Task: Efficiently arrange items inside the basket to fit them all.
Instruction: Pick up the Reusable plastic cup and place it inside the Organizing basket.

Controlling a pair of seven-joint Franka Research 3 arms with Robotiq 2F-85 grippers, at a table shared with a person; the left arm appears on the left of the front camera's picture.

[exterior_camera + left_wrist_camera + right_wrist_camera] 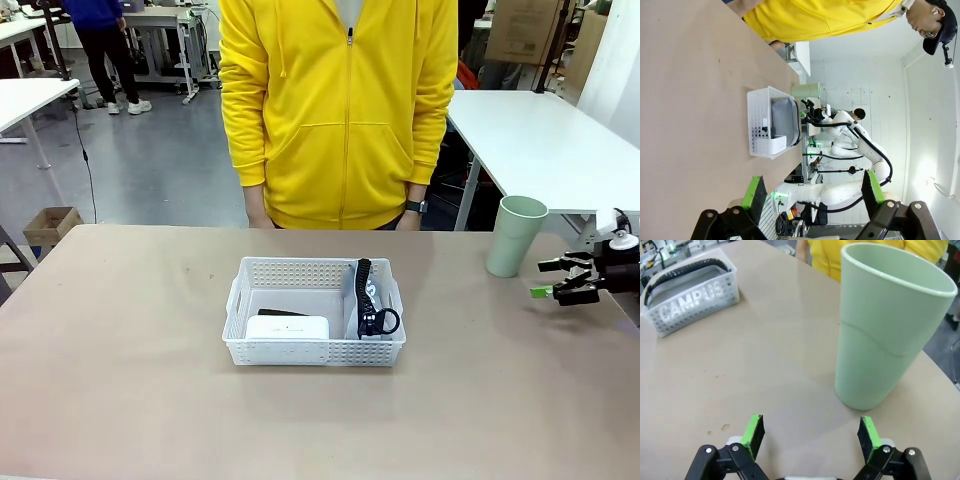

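**Right gripper open beside the cup; basket packed at table centre**

At the table's right edge, the right gripper (pixel 553 278) hangs just above the tabletop with its black fingers spread wide and nothing between the green pads (pixel 754 432). Directly ahead of it in the right wrist view stands the pale green cup (pixel 884 330): smooth plastic, tapered, upright, mouth open, with a faint moulded line around its middle. Cup and gripper are near each other but apart, with bare table between them.

The left gripper (pixel 812 194) is likewise fully open and empty, its two green-padded fingers well apart.

The table (pixel 120 380) is a matte beige sheet, flat, with a few small specks. Wide free surface lies on every side of the basket (pixel 315 354), which sits near the centre, well apart from the cup. The basket is shallow, white and rectangular, with small-holed lattice walls and a handle cutout at its short end.

Inside it, the grey pouch (pixel 690 299) stands on edge along one side, its black strap (pixel 364 285) looping over the top. A small white rounded box (pixel 288 327) lies at the near left, with a dark item (pixel 283 313) just behind it, mostly hidden.

A person in a yellow zip jacket (pixel 340 110) stands at the far edge.
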